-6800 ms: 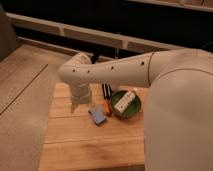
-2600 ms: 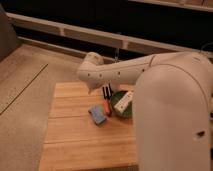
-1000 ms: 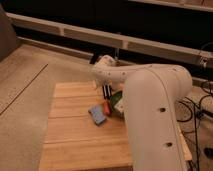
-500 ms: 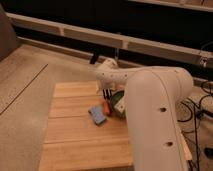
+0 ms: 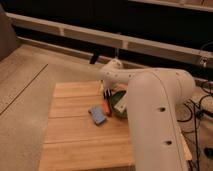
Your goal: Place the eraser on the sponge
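The blue sponge [image 5: 97, 114] lies flat near the middle of the wooden table [image 5: 70, 135]. A small orange thing [image 5: 106, 106] lies just right of it, beside the green bowl [image 5: 118, 102], which my arm partly covers. My gripper [image 5: 106, 93] hangs low over the table at the bowl's left rim, directly above the orange thing and a little behind and to the right of the sponge. The white eraser lies in the green bowl. My white arm [image 5: 150, 115] fills the right side and hides the table there.
The table's left edge [image 5: 49, 120] drops to a speckled floor [image 5: 25, 90]. A dark wall with a pale rail [image 5: 75, 32] runs behind the table. Cables [image 5: 202, 107] lie on the floor at the right.
The wrist end of my arm has moved a long way across and down toward the table beside the bowl. The sponge, the orange thing and the bowl have stayed where they were.
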You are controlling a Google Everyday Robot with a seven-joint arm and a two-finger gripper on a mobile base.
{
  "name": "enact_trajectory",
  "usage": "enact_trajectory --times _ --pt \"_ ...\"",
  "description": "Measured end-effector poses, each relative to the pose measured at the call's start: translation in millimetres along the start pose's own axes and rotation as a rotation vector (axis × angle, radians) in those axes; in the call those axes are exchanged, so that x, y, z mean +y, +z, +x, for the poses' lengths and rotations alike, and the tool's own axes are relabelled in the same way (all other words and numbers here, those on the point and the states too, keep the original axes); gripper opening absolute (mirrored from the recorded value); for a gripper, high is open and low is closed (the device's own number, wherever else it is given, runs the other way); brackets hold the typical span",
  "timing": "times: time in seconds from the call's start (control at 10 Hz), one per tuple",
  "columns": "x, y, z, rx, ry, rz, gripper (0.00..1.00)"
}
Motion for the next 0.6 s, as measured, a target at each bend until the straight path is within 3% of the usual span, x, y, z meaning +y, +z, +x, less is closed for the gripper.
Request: enact_trajectory --times 0.3,0.6 --pt "17 13 -9 -0.013 -0.046 -0.073 0.65" --pt "18 29 7 0.029 -0.033 -0.114 0.62"
